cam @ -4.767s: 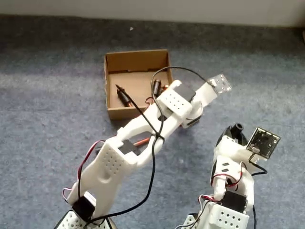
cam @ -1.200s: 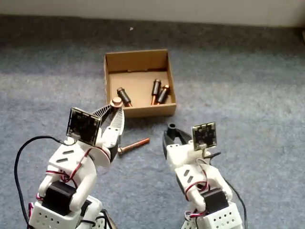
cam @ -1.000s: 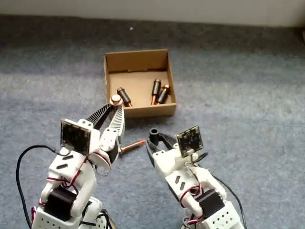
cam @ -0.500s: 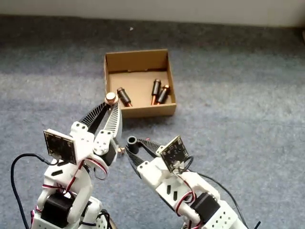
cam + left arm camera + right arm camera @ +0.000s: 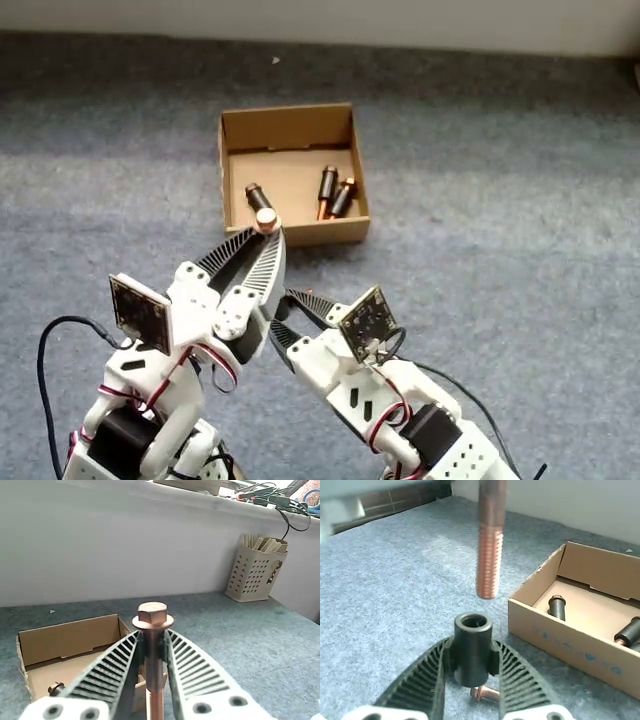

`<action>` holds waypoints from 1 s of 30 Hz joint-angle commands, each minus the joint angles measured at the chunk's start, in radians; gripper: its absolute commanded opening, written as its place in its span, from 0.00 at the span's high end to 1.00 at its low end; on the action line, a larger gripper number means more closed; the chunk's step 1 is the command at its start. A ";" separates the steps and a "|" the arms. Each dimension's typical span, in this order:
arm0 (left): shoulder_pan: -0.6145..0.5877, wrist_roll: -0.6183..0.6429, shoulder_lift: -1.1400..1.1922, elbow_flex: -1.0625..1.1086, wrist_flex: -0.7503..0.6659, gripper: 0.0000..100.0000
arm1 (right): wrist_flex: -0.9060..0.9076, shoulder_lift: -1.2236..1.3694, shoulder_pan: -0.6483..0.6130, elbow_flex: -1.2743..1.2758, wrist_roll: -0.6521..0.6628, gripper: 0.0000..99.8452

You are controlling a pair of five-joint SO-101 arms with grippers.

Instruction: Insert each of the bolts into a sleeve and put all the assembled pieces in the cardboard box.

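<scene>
Under the right claw's (image 5: 471, 654) sleeve (image 5: 472, 632) lies 1 loose bolt (image 5: 485, 694).

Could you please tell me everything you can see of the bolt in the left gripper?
The bolt looks like copper-coloured metal: a hexagonal flanged head, a smooth shank, a threaded end. It stands upright, head up, clamped between the left gripper's ribbed fingers. Its threaded tip hangs above the open top of the sleeve in the right gripper, not yet inside.
</scene>
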 commanded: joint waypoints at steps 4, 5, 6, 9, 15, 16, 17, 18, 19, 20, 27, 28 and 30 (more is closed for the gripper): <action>0.015 0.006 -0.012 -0.051 0.014 0.99 | -0.031 -0.025 0.054 0.099 -0.008 0.99; 0.015 0.006 -0.012 -0.050 0.014 0.99 | -0.033 -0.025 0.061 0.099 -0.008 0.99; 0.015 0.006 -0.012 -0.048 0.014 0.99 | -0.042 -0.025 0.064 0.099 -0.008 0.99; 0.016 0.006 -0.012 -0.045 0.014 0.99 | -0.067 -0.025 0.064 0.099 -0.008 0.99; 0.016 0.006 -0.012 -0.016 0.012 0.99 | -0.073 -0.025 0.064 0.099 -0.008 0.99; 0.016 0.006 -0.012 -0.010 0.011 0.99 | -0.073 -0.025 0.064 0.099 -0.008 0.99; 0.021 0.006 -0.012 -0.004 0.009 0.99 | -0.073 -0.025 0.064 0.099 -0.008 0.99; 0.033 0.005 -0.012 -0.002 0.009 0.99 | -0.073 -0.025 0.064 0.099 -0.008 0.99; 0.047 0.005 -0.012 -0.002 0.012 0.99 | -0.073 -0.025 0.064 0.099 -0.008 0.99; 0.065 0.003 -0.012 -0.002 0.014 0.99 | -0.073 -0.025 0.064 0.099 -0.008 0.99; 0.131 -0.078 -0.012 0.036 0.008 0.99 | -0.068 -0.025 0.064 0.099 -0.008 0.99; 0.131 -0.080 -0.012 0.036 0.008 0.99 | -0.068 -0.025 0.064 0.099 -0.008 0.99; 0.117 -0.080 -0.012 0.039 0.008 0.99 | -0.068 -0.025 0.064 0.099 -0.008 0.99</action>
